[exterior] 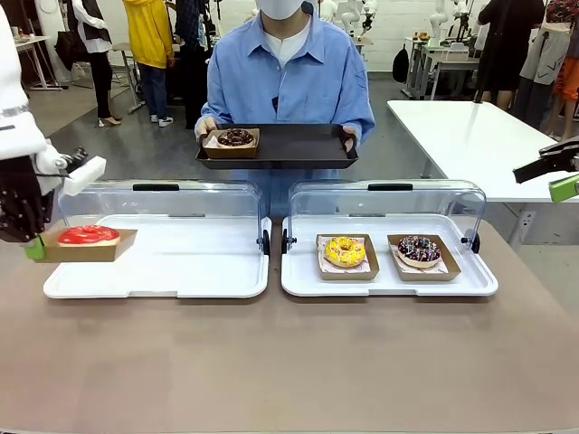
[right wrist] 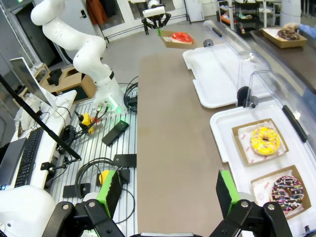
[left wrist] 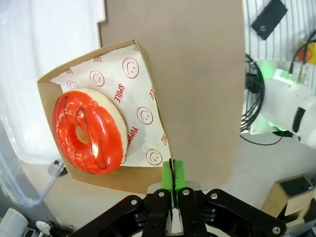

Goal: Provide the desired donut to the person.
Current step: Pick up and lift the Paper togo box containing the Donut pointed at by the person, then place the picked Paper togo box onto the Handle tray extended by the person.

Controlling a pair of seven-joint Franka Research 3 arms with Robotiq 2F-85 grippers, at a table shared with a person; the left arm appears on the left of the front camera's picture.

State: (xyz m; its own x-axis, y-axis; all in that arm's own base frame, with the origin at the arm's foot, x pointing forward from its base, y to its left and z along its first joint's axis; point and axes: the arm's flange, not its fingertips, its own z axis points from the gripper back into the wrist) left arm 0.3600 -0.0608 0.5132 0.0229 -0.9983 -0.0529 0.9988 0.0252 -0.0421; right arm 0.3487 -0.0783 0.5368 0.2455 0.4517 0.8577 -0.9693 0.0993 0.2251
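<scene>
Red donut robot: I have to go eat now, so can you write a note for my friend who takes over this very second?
Left gripper: jaws shut on the edge of the cardboard tray with the red donut, at the left end of the left white tray.
Right gripper: jaws open, empty, at the table's right side.
The person holds a black tray across the table. A chocolate donut is already on it.
The yellow donut and sprinkled donut sit in the right white tray.
Left to do: carry the red donut to the black tray and let go.
</scene>
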